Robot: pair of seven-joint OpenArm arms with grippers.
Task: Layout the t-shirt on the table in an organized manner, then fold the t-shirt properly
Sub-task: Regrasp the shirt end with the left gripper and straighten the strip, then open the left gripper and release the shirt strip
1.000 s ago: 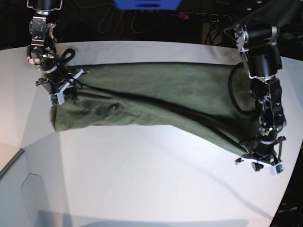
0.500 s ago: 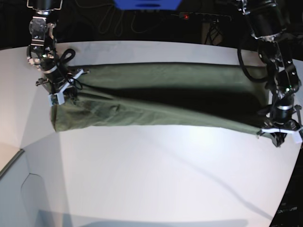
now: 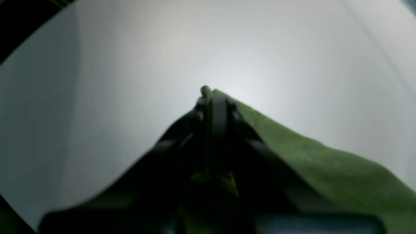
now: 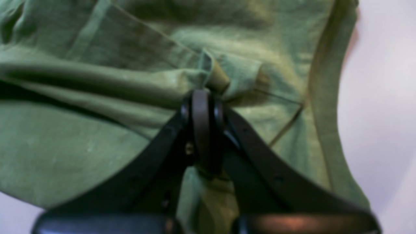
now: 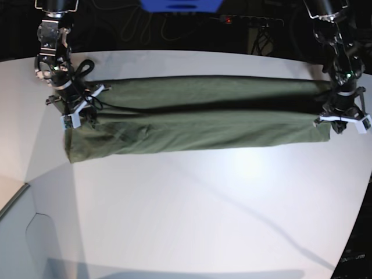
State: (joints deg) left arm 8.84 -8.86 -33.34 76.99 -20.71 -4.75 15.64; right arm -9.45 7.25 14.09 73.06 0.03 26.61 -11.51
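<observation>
The olive-green t-shirt (image 5: 197, 119) lies stretched into a long band across the far half of the white table (image 5: 192, 221). My left gripper (image 5: 343, 123) is shut on the shirt's right-hand corner; in the left wrist view the gripper (image 3: 208, 92) pinches a green edge (image 3: 325, 162) above bare table (image 3: 130, 65). My right gripper (image 5: 77, 113) is shut on the shirt's left end; in the right wrist view the gripper (image 4: 203, 94) clamps bunched cloth (image 4: 97, 81) near a hem.
A blue object (image 5: 180, 4) and cables lie in the dark behind the table's far edge. The table's curved edge (image 5: 360, 232) runs close to the left gripper. A pale panel (image 5: 17, 232) sits at the lower left.
My left gripper has swung away from the front edge toward the back right, pulling the shirt's corner with it. The shirt went from a slanted drape to a straight band. The right gripper held still.
</observation>
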